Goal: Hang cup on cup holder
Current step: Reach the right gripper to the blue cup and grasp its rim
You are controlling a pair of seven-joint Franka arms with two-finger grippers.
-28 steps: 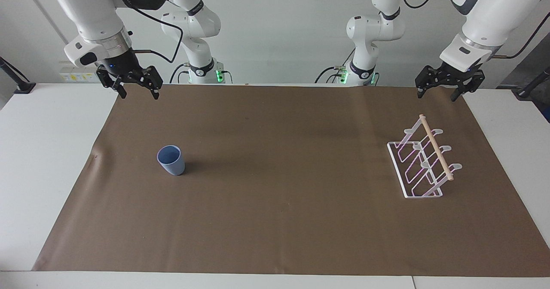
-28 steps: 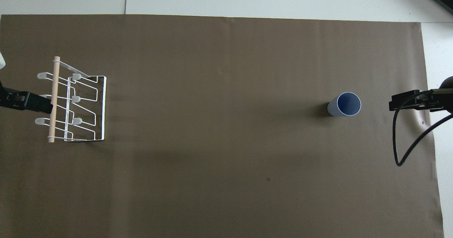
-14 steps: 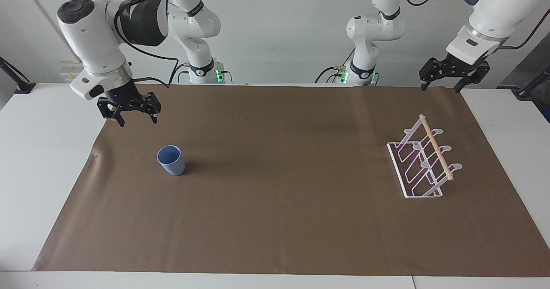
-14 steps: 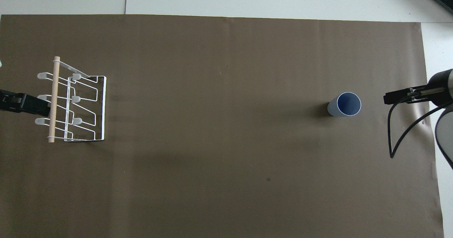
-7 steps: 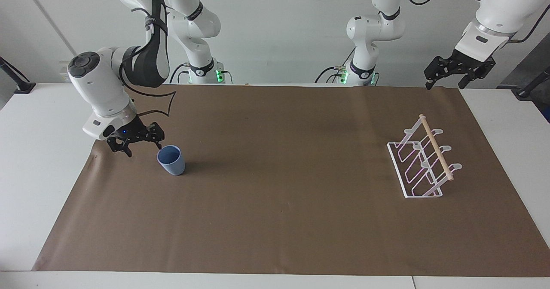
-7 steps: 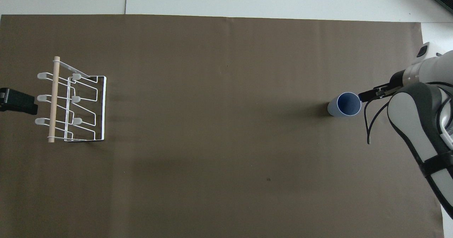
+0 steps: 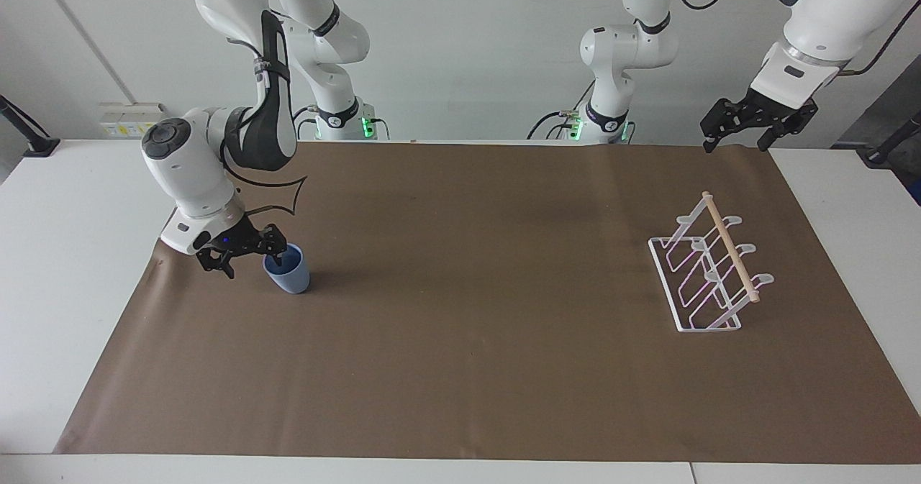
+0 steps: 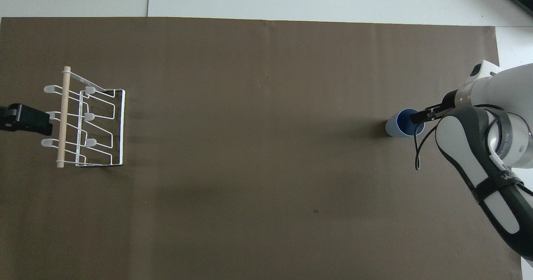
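Note:
The blue-grey cup (image 7: 290,277) stands upright on the brown mat toward the right arm's end of the table; it also shows in the overhead view (image 8: 398,125). My right gripper (image 7: 253,264) is open and low at the cup's rim. One finger reaches into the cup's mouth and the other is outside the wall; its tip shows in the overhead view (image 8: 417,116). The white wire cup holder (image 7: 709,277) with a wooden dowel stands toward the left arm's end (image 8: 83,122). My left gripper (image 7: 740,137) (image 8: 26,121) is open and waits raised, apart from the holder.
The brown mat (image 7: 475,369) covers most of the white table (image 7: 65,268). A black cable (image 8: 416,155) hangs from the right arm beside the cup. A small crease (image 7: 162,261) lies in the mat near the right gripper.
My right gripper has come down from high over the right arm's end of the mat to the cup, and one finger now sits in its mouth. The left gripper has shifted slightly. The cup has not moved.

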